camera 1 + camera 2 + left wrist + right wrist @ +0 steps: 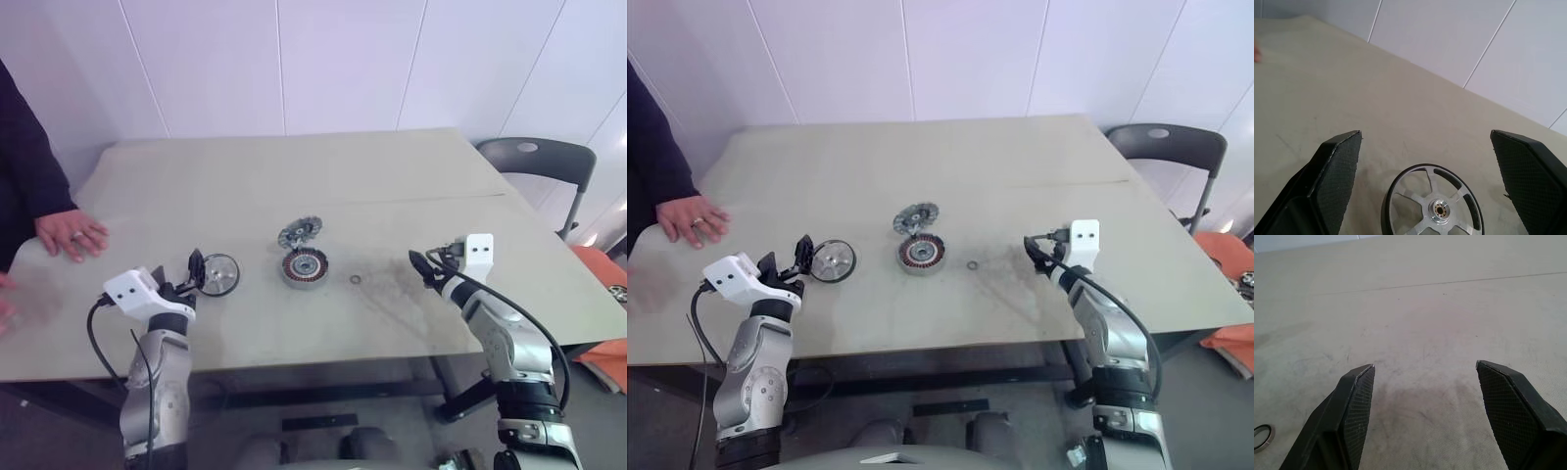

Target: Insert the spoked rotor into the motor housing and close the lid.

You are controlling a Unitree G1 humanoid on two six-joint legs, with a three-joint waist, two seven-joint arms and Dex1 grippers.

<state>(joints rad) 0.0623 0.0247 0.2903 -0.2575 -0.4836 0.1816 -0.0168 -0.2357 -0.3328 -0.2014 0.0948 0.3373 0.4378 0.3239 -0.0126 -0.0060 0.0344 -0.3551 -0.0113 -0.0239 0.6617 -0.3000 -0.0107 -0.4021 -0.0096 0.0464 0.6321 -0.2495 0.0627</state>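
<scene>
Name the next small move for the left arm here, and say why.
Probably ease the left gripper forward and down until its open fingers straddle the spoked rotor, then close. The rotor stands on edge on the table just ahead of the fingers, ungrasped, and the motor housing beside it sits empty with the lid lying behind it.

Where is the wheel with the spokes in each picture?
Left eye view: the spoked rotor stands on edge on the table, left of centre, just past the left gripper.
Right eye view: same spot, left of the motor housing.
Left wrist view: it sits between the open jaws.
Right wrist view: this one looks at a small ring instead.
Shared landmark: the left gripper beside the wheel.
</scene>
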